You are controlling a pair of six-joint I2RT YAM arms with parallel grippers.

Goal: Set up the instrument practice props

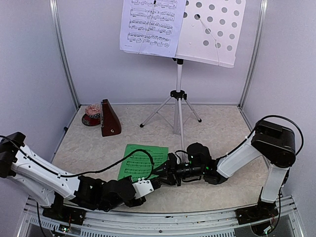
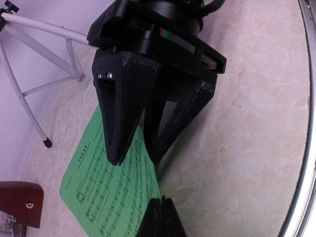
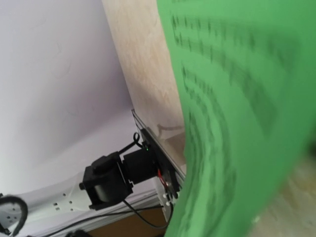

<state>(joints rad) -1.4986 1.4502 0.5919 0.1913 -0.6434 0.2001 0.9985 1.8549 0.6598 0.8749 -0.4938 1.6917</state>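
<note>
The green music sheet [image 1: 140, 160] lies on the table in front of the silver tripod music stand [image 1: 178, 94]. Its right edge is lifted and curls across the right wrist view [image 3: 237, 123]. My left gripper [image 1: 154, 182] [image 2: 161, 210] is shut on that edge of the sheet [image 2: 98, 187]. My right gripper [image 1: 160, 171] [image 2: 136, 159] points left with its fingers apart, one over the sheet and one at its edge. In the right wrist view the sheet hides those fingers. The pale lavender sheet [image 1: 150, 24] rests on the perforated desk [image 1: 217, 29]. The brown metronome [image 1: 109, 118] stands at back left.
A red-pink round object [image 1: 92, 114] sits left of the metronome. The stand's legs [image 2: 29, 84] spread behind the sheet. Metal frame posts [image 1: 64, 54] and white walls close the back and sides. The left arm's base [image 3: 113, 177] sits at the table's near edge.
</note>
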